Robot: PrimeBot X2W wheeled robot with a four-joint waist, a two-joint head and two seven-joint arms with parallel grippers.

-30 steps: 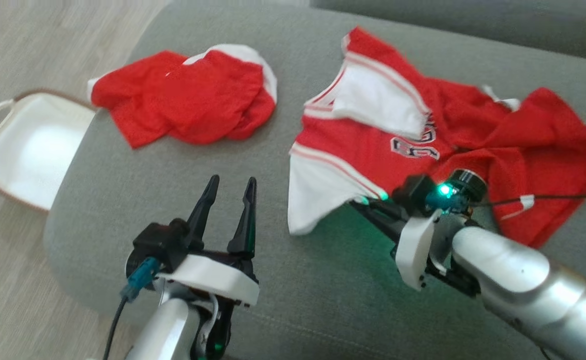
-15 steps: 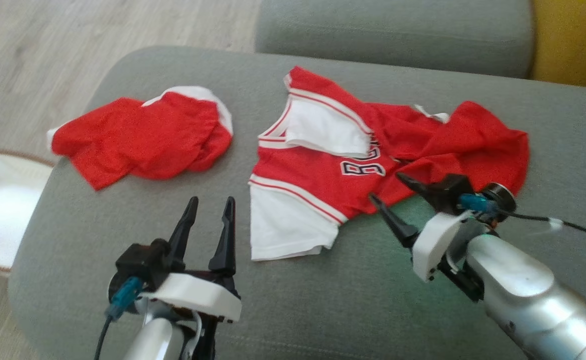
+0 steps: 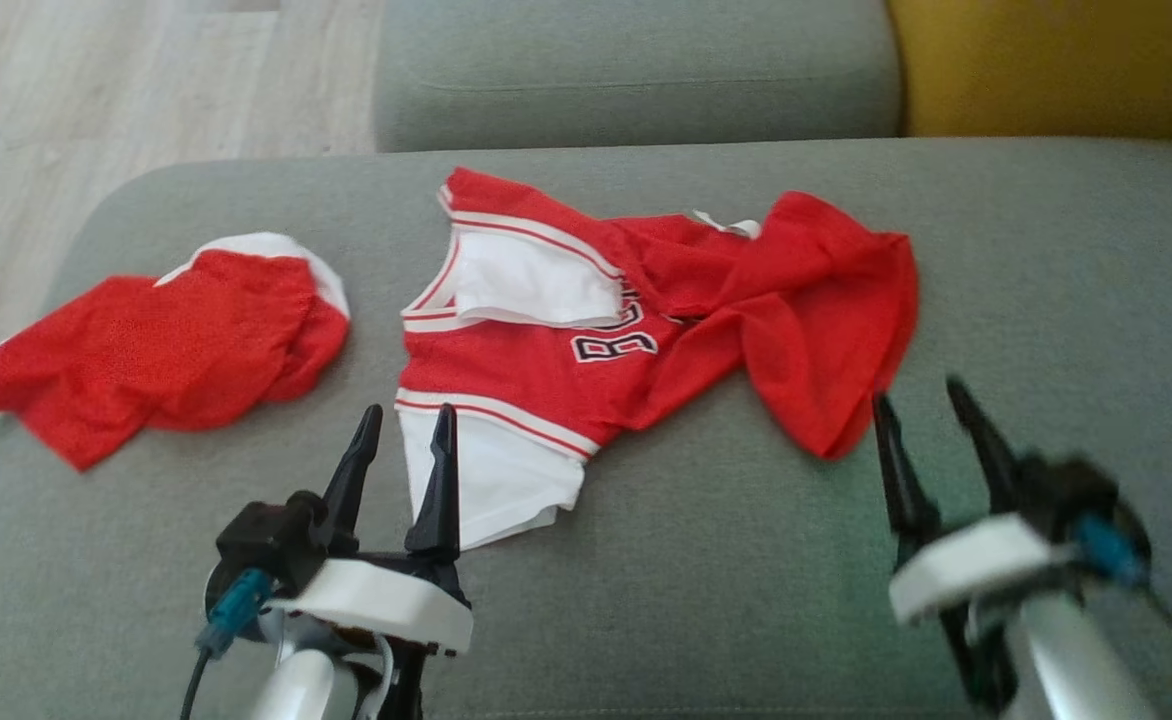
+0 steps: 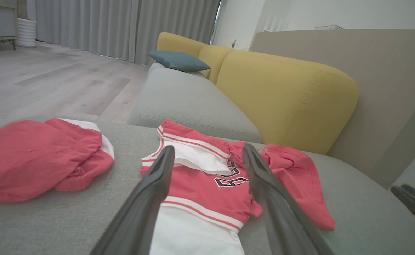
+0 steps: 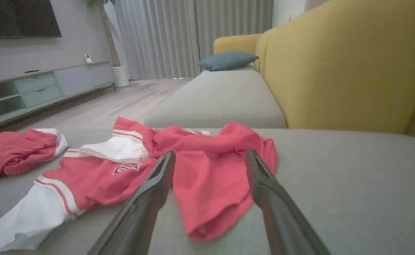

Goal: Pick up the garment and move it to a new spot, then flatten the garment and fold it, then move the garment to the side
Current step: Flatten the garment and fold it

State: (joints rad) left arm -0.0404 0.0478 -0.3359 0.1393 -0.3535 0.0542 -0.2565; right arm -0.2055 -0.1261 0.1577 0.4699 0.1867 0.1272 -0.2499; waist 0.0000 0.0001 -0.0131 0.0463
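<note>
1. Left gripper point(image 3: 409, 412): two long dark tapered fingers standing well apart, nothing between them. It hovers over the grey sofa seat point(image 3: 696, 560), a woven, slightly nubby fabric with rounded corners.
2. Right gripper point(image 3: 918, 392): fingers likewise spread wide and empty. The picture is blurred here.
3. Basketball jersey point(image 3: 546, 370): thin red mesh-like cloth with white panels and red-and-white striped trim. It lies crumpled on the seat, just ahead of both grippers and between them.
4. Long axis runs crosswise, from a flat white panel just ahead of the left gripper's right finger to a rumpled red flap just ahead and to the left of the right gripper.
5. Black-and-white lettering faces up near the middle; a white flap is folded over its top edge. I cannot tell which end is the neck.
6. Second red garment point(image 3: 156, 360): soft, bunched, white-edged, ahead and to the left of the left gripper, apart from the jersey.
7. Beyond the grippers: a smooth mustard-yellow backrest point(image 3: 1046, 60) and a blue-grey pillow point(image 4: 179, 61).
</note>
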